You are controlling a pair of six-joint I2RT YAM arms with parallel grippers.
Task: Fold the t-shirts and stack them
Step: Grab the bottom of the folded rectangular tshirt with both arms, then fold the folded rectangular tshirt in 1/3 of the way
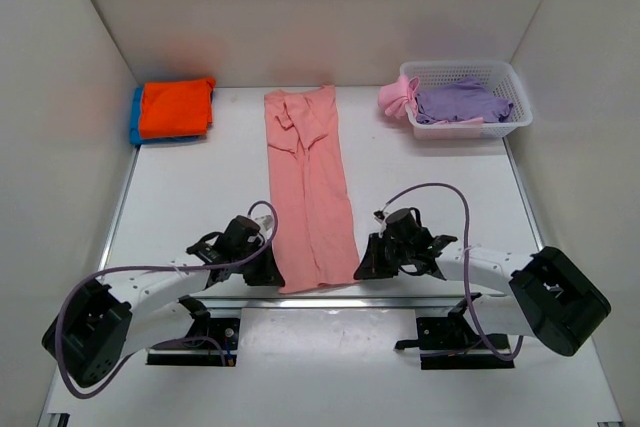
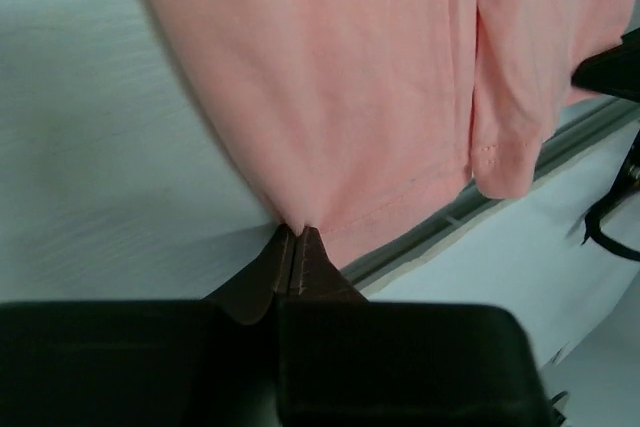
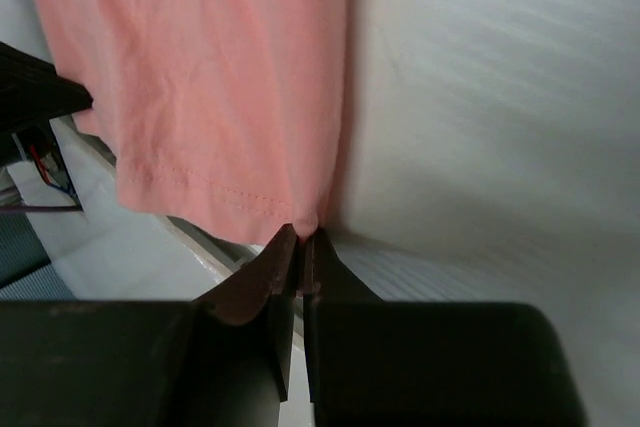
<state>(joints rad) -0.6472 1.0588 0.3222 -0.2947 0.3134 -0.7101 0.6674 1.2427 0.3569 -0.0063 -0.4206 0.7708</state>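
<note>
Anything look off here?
A pink t-shirt hangs out over the basket's left rim. The salmon t-shirt strip lies slightly askew, bunched at its far left corner, its near hem right at the table edge. Nothing spilled or damaged.

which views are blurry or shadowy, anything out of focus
top external: even soft light, sharp throughout; left wrist: salmon t-shirt fairly sharp, left pincer dark, its housing blurred; right wrist: right pincer equally dark, faint shadow along the shirt's edge on the table

The top camera looks down from behind over the whole table; each wrist camera closely faces the near hem of the salmon-pink t-shirt, shared by all.
</note>
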